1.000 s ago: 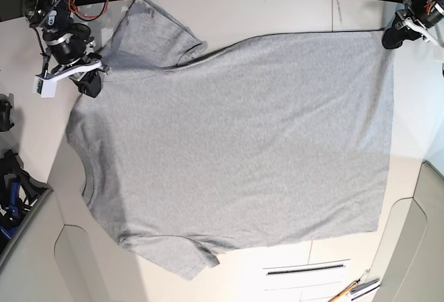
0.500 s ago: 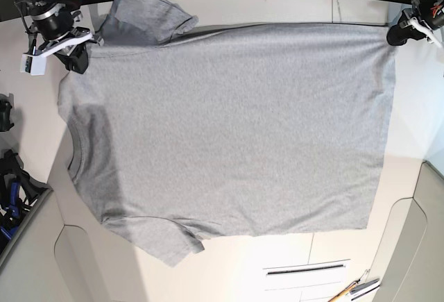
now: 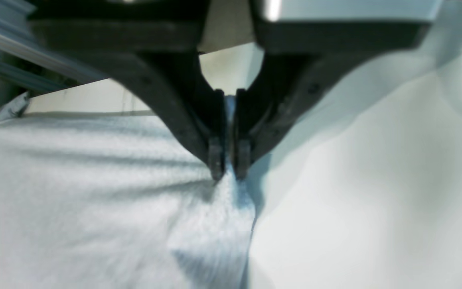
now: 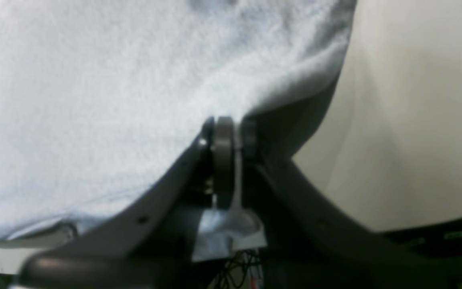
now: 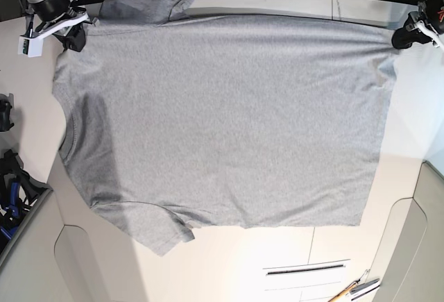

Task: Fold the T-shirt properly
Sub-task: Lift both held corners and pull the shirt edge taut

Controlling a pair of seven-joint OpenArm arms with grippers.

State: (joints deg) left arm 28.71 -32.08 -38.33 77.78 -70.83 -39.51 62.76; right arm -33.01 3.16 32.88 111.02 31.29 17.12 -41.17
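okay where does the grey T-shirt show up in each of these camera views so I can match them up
Base: the T-shirt lies spread across the table, held at its two far corners.
Left wrist: grey cloth fills the lower left, its corner pinched in the left pincer.
Right wrist: cloth covers the upper left, its edge clamped in the right pincer.
Shared landmark: the cream table, beside the cloth in every view.

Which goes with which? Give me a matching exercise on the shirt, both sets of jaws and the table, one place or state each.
Things:
1. T-shirt
2. left gripper
3. right gripper
4. table

Places or states:
A. base view's upper left, jaws shut on a shoulder
B. pale, bare along the near edge
C. spread out, plain side up
D. base view's upper right, jaws shut on a hem corner

Pairs: 1-C, 2-D, 3-A, 4-B
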